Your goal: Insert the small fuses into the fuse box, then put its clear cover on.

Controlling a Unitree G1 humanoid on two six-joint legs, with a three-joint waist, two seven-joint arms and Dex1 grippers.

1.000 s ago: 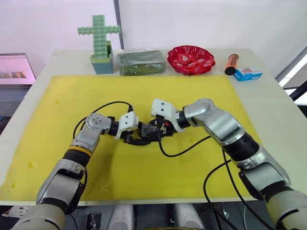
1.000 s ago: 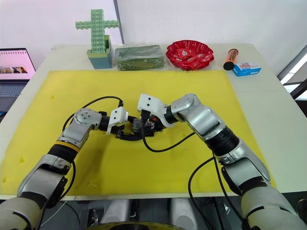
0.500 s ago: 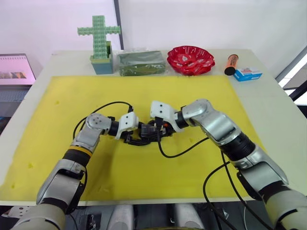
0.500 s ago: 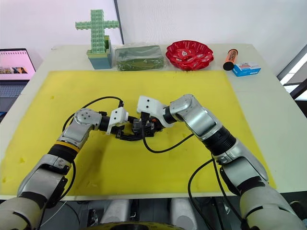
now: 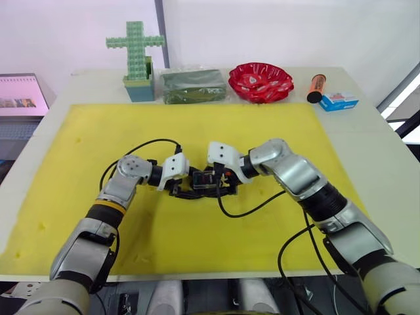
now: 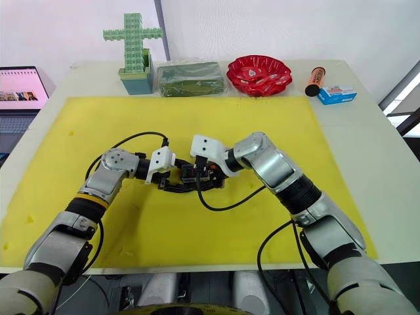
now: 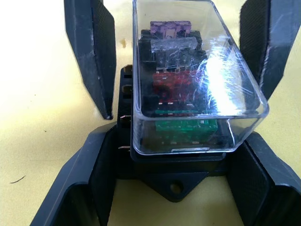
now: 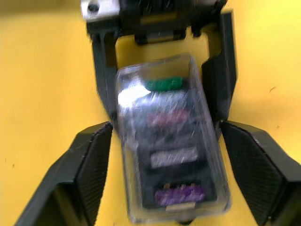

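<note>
Two robot arms are meeting near the middle of a yellow foam mat (image 5: 85,151) that is covering a pale table (image 5: 367,141). From the head views, the left gripper (image 5: 190,188) and right gripper (image 5: 211,182) are crowding together over a small dark object. The left wrist view is revealing far more: the fuse box (image 7: 171,174) is sitting on the mat with the clear cover (image 7: 197,61) resting on top, and the small fuses (image 7: 186,126) are standing inside, green, red, pale grey and purple in a row. The left gripper is holding the box, while the right gripper's black fingers are standing spread on either side of the box without gripping it. Along the table's far edge are sitting a green block cross (image 5: 136,49), a bag of green material (image 5: 193,86), a red dish (image 5: 260,82), an orange tube (image 5: 316,87) and a blue-white carton (image 5: 339,101).
</note>
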